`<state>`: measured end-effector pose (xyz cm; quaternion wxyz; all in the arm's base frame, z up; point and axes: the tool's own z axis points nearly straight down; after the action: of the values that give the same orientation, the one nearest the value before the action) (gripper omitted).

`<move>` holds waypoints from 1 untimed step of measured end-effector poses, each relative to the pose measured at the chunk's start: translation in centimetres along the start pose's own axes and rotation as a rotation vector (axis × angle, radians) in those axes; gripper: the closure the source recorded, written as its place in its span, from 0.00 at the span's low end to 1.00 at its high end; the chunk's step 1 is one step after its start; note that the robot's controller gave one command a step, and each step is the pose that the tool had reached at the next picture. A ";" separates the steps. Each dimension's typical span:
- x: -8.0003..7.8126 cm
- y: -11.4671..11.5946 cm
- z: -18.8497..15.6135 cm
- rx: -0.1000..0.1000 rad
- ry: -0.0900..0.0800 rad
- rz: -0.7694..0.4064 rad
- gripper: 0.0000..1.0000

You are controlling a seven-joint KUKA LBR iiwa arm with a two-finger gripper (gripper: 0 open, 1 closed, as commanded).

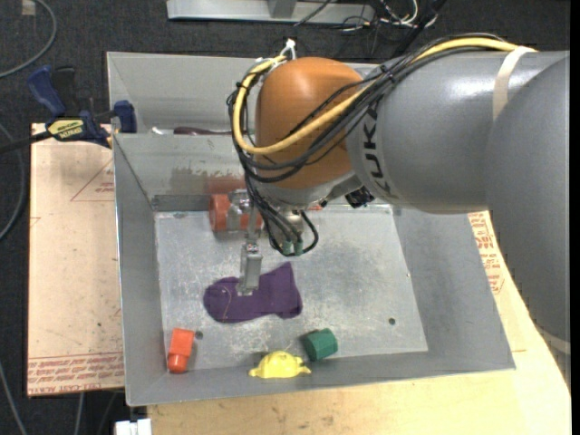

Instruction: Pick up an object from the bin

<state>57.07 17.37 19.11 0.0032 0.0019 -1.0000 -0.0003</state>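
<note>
Camera view. Down in mid-bin with the gripper (247, 286), tip on or just above the left part of a purple piece (263, 299): flat, soft-looking, sock-like in outline, lying on the bin (136, 243) floor. Can't tell whether touching or barely apart. Can't tell open or closed from this angle either. No hold claimed.

Elsewhere: orange block (180, 350) near the front-left corner. Yellow lump (279, 365) and green block (319, 343) side by side at the front wall, well apart from the gripper. Red-orange piece (220, 211) by the back wall, just beside the wrist, partly hidden.

Step in hand, as judged: closing on the purple piece. To do it well:
- Go straight down until pressing lightly on the floor, since flat and thin, probably limp.
- Pinch up a fold rather than scraping along.
- Aim for the left lobe or an edge, not the middle, for more bite.
- Close fully before lifting.
- Lift vertically and watch for droop and slip.
- Keep clear of the red-orange piece behind on the way up.
- If up with nothing, retry at the edge.
</note>
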 end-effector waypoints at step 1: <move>-0.2 -0.1 -0.5 -0.001 -0.007 0.003 0.00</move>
<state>57.24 17.29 19.58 -0.0002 0.0005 -1.0000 -0.0008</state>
